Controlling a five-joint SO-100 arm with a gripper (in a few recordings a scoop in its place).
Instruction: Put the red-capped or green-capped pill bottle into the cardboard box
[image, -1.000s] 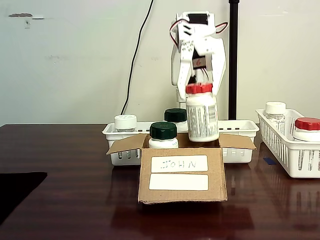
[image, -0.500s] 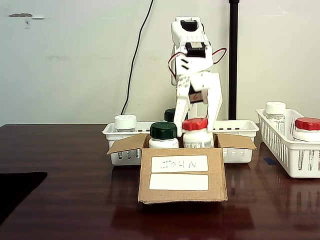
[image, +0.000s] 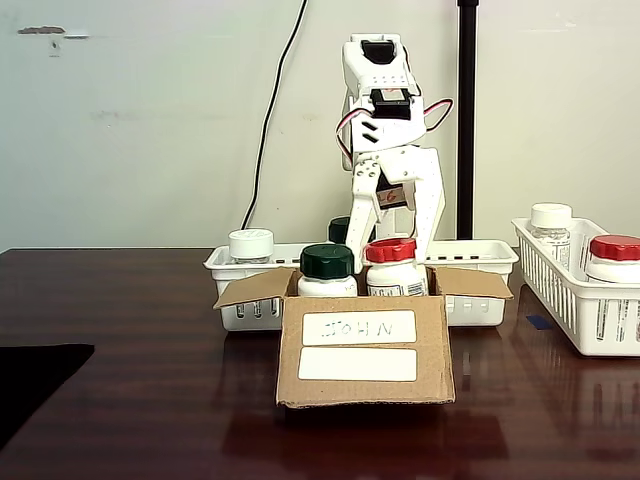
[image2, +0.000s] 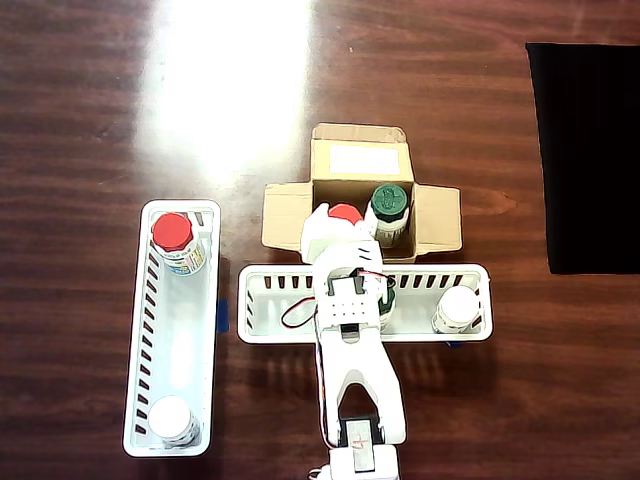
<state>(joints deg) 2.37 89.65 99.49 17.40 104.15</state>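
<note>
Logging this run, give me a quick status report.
Gripper open, straddling the red cap. Pill bottle down inside the box, beside a green-capped bottle. Nothing in the way.

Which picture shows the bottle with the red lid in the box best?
The fixed view: the small white plastic pill bottle with the red ribbed cap sits down inside the brown cardboard box, cap and label top visible. In the overhead view the robot's arm covers most of that cap.
</note>
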